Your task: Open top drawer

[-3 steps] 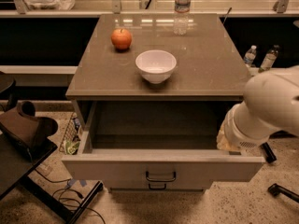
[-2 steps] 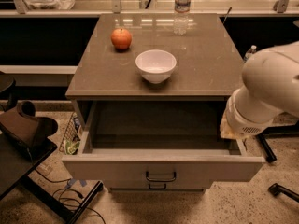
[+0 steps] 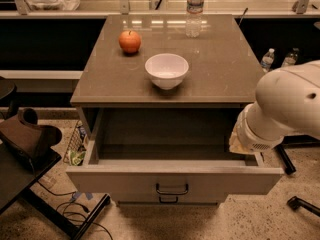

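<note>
Standing pulled well out beneath the tabletop: top drawer, black handle facing front. Hand at drawer's right side wall, mostly hidden by white arm; grip state cannot tell.

Claw, tucked under its white arm, meets the open top drawer at its right wall; bowl and apple sit to the claw's left.

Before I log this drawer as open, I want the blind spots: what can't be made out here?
- Gripper: partly hidden in the camera view. Only its fingers and the white arm show, the arm cut off by the right edge.
- Top drawer: pulled out, but the arm hides its right rear corner.
- Below it: only a lower handle peeks out. The drawer's front panel hides the rest.
- Floor clutter, left of the cabinet: too dim to identify.
</note>
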